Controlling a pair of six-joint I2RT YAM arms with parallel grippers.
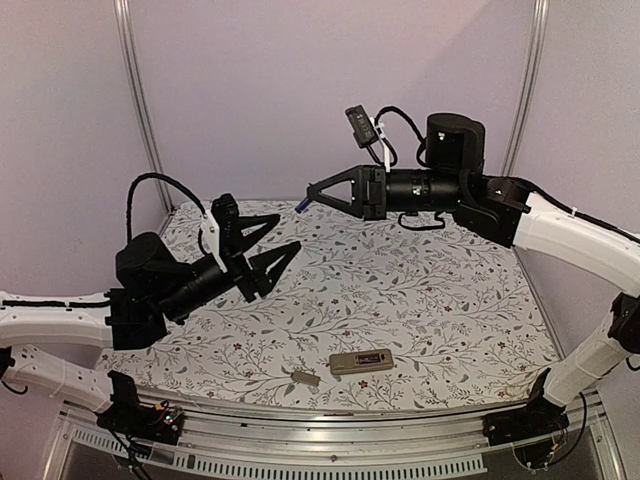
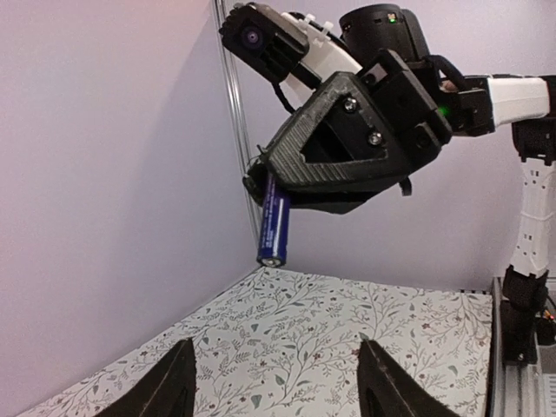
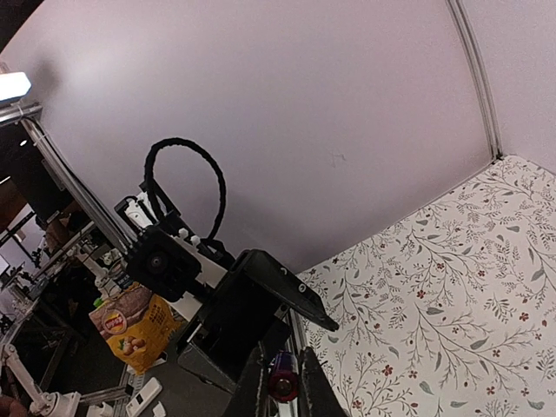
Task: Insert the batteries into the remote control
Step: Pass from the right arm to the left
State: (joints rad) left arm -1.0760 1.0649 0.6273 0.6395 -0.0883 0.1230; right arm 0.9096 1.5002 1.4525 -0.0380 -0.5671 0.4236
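While the right tool (image 1: pixel 312 192) pinches a blue battery (image 2: pixel 274 228), its print unreadable, the left tool (image 1: pixel 288 231) faces it, spread; well below both, the remote control (image 1: pixel 361 362) and cover piece (image 1: pixel 303 377) lie on the tabletop (image 1: pixel 450 300).

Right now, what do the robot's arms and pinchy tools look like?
The left arm and right arm have white tube links and black joints. The left tool and right tool are black, with pointy triangle fingers. A black cable loops above each wrist.
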